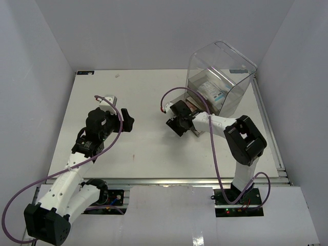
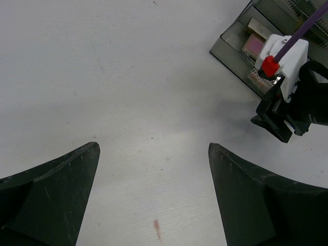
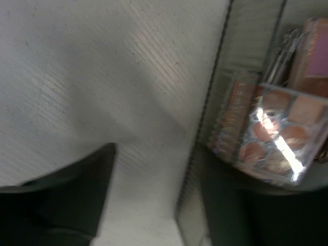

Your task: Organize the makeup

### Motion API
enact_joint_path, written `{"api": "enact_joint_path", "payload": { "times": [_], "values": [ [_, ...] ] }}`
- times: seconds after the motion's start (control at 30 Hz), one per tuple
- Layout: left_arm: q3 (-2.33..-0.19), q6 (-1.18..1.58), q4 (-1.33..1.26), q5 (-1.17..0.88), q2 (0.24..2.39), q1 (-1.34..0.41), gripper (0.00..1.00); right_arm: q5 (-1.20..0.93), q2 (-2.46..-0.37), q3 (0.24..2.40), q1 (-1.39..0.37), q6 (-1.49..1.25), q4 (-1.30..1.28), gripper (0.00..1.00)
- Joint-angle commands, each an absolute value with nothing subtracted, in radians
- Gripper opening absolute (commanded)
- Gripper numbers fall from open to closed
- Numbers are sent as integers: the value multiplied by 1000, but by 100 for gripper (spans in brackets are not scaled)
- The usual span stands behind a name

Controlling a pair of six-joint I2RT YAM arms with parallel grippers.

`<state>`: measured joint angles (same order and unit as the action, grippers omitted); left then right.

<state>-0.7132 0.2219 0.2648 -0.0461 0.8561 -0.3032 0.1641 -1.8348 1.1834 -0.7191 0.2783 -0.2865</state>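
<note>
The makeup lies in a shallow clear drawer (image 1: 180, 102) pulled out in front of the acrylic box (image 1: 221, 77). In the right wrist view a multicolour eyeshadow palette (image 3: 277, 138) and a pink palette (image 3: 312, 56) lie in the drawer, blurred. The left wrist view shows the pink palette (image 2: 253, 45) and a pale tube (image 2: 260, 28). A white packet with blue print (image 1: 212, 92) sits inside the box. My right gripper (image 1: 173, 123) is open, its jaws either side of the drawer's near wall (image 3: 197, 154). My left gripper (image 1: 127, 122) is open and empty over bare table.
The white table (image 1: 143, 97) is walled on three sides. A small red smear (image 2: 157, 229) marks the table under my left gripper. My right gripper (image 2: 277, 128) and its purple cable (image 2: 302, 25) stand between my left gripper and the drawer.
</note>
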Motion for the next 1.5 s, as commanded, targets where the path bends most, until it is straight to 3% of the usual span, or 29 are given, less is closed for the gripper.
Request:
{"api": "enact_joint_path", "payload": {
  "times": [0.0,0.03,0.53,0.6,0.8,1.03,1.17,1.27,1.47],
  "values": [
    [-723,208,258,-37,832,-299,98,511,-1828,1182,-708,258,-174,95],
    [-724,207,259,-37,833,-298,98,523,-1827,1179,-702,261,-169,90],
    [-721,207,259,-40,845,-296,98,517,-1765,1128,-582,326,-72,90],
    [-720,207,259,-38,845,-296,98,438,-1729,1120,-583,349,-98,90],
    [-718,209,251,-62,842,-297,98,-310,-1509,1130,-581,623,-409,90],
    [-704,198,224,-113,822,-296,98,-453,-1112,987,-474,620,-365,90],
    [-694,194,202,-148,815,-296,98,-425,-895,876,-336,506,-281,90],
    [-684,189,183,-191,814,-296,98,-279,-744,799,-265,396,-246,90],
    [-698,173,196,-238,814,-296,98,-109,-601,633,-206,299,-235,90]
  ]
}}
